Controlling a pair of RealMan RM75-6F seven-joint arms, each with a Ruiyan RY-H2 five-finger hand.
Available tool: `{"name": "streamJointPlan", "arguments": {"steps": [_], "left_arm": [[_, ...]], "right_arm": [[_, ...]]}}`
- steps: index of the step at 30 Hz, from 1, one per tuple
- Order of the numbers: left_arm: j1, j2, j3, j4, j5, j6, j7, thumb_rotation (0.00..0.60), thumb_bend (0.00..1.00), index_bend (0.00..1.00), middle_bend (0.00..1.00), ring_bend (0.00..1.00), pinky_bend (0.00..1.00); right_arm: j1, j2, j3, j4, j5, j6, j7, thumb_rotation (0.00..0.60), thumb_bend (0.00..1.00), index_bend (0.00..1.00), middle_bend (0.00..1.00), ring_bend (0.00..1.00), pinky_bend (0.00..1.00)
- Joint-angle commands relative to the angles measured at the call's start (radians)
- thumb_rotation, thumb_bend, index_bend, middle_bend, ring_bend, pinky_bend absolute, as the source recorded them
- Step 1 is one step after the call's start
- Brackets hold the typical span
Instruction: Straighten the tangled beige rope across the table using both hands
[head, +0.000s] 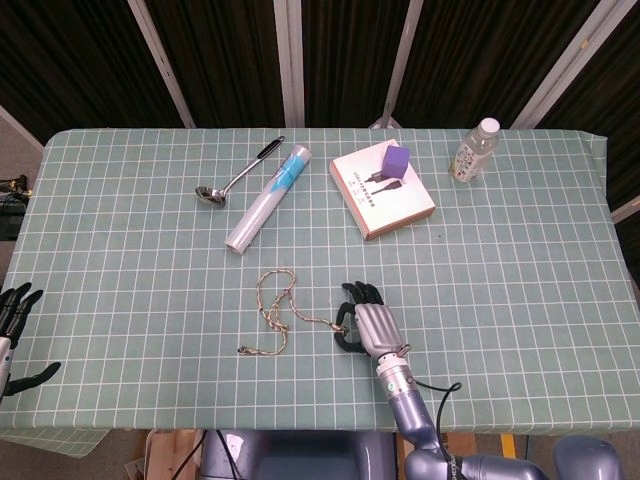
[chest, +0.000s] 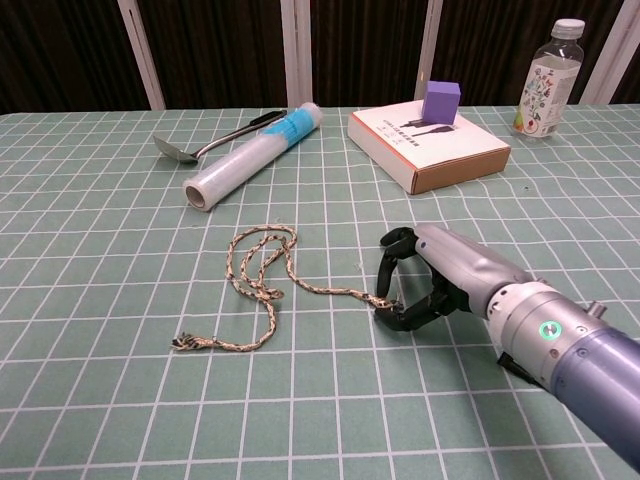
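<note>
The beige rope (head: 270, 303) (chest: 262, 272) lies in a tangled loop near the table's front middle, with one frayed end at the front left. Its other end runs right to my right hand (head: 366, 323) (chest: 442, 276). That hand rests low on the table, its fingers curled down, and pinches the rope's right end between fingertips and thumb. My left hand (head: 12, 335) hangs off the table's left edge, far from the rope, with its fingers spread and nothing in it. The chest view does not show it.
Behind the rope lie a plastic-wrap roll (head: 268, 198) (chest: 255, 157) and a metal ladle (head: 235, 172) (chest: 205, 148). A white box (head: 388, 200) (chest: 440, 150) carries a purple cube (head: 396, 161) (chest: 440, 101). A bottle (head: 474, 150) (chest: 546, 80) stands at the back right.
</note>
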Motion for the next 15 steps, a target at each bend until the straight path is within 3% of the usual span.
{"name": "streamJointPlan", "arguments": {"steps": [1, 15], "left_arm": [[0.000, 0.000, 0.000, 0.000, 0.001, 0.001, 0.000, 0.600, 0.05, 0.01, 0.00, 0.00, 0.00], [-0.001, 0.001, 0.000, -0.004, -0.004, -0.003, 0.001, 0.600, 0.05, 0.01, 0.00, 0.00, 0.00]], "right_arm": [[0.001, -0.001, 0.001, 0.001, 0.001, 0.001, -0.001, 0.600, 0.34, 0.56, 0.15, 0.00, 0.00], [-0.003, 0.009, -0.007, -0.013, 0.023, 0.001, -0.018, 0.600, 0.43, 0.63, 0.17, 0.00, 0.00]]}}
